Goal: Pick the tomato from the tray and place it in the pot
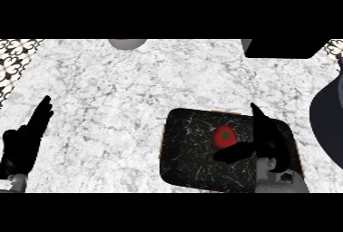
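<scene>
White and grey marble makes up the counter (134,90), veined all over and filling most of the head view. At its far left corner a strip of black-and-white patterned tile (17,54) shows, and a little more of that pattern appears at the far right corner. A black tray (194,154) with thin white streaks lies toward the counter's near edge, right of centre, its corners rounded. The tomato (225,137) sits on the tray, about midway between the tray's right side and its left, red with a small green stem spot on top.

The right hand (268,136) is over the tray's right half, fingers straight and pointing away toward the far edge, thumb stretched out to the left just below the tomato. It is spread, not closed on anything; whether the thumb touches the tomato cannot be told. The left hand (23,140) rests near the counter's left edge, fingers straight and held together, pointing up.

Much is cut off. The pot (328,122) shows only as a dark curved body at the right edge (its rim and inside are out of view). A black flat shape (281,47) at the far edge is cropped, as is a grey rounded thing (127,43) there. The right hand hides part of the tray's right side.
</scene>
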